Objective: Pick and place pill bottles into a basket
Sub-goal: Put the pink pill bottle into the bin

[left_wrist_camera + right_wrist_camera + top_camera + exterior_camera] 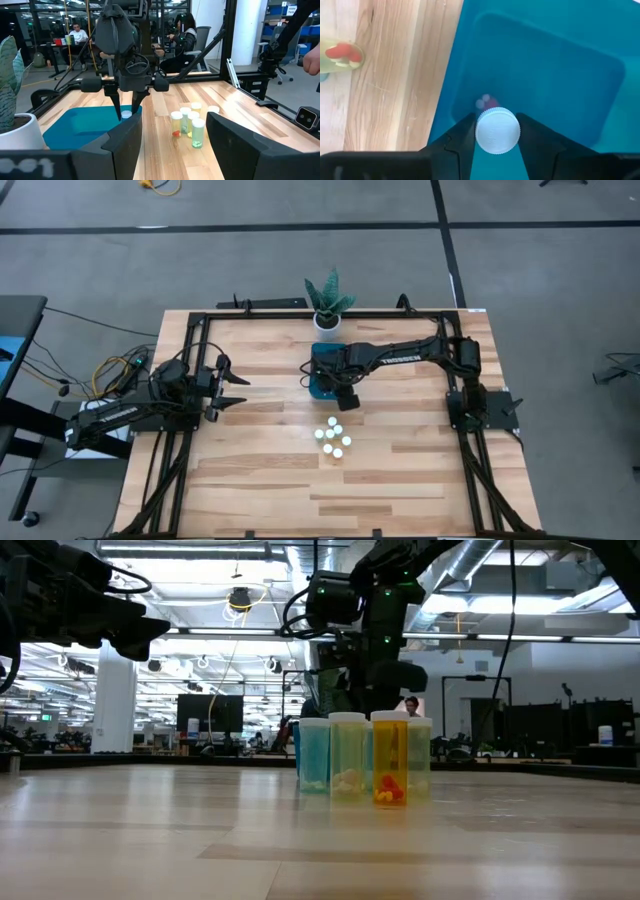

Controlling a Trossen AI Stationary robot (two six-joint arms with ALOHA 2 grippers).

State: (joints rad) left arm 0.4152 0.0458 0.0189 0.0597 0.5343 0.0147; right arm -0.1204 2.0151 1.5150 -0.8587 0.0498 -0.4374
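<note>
Over the teal basket [540, 75], a white-capped pill bottle [497, 130] between jaws

teal basket [540, 65], white-capped pill bottles [333, 438]

The right arm reaches across, its hand [497, 131] pointing down, fingers clamped on a bottle cap. The left arm waits aside, its hand [232, 386] spread open.

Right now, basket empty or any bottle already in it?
Empty: the basket floor shows bare teal. One pill bottle hangs above it, clamped in the right gripper, not released.
</note>
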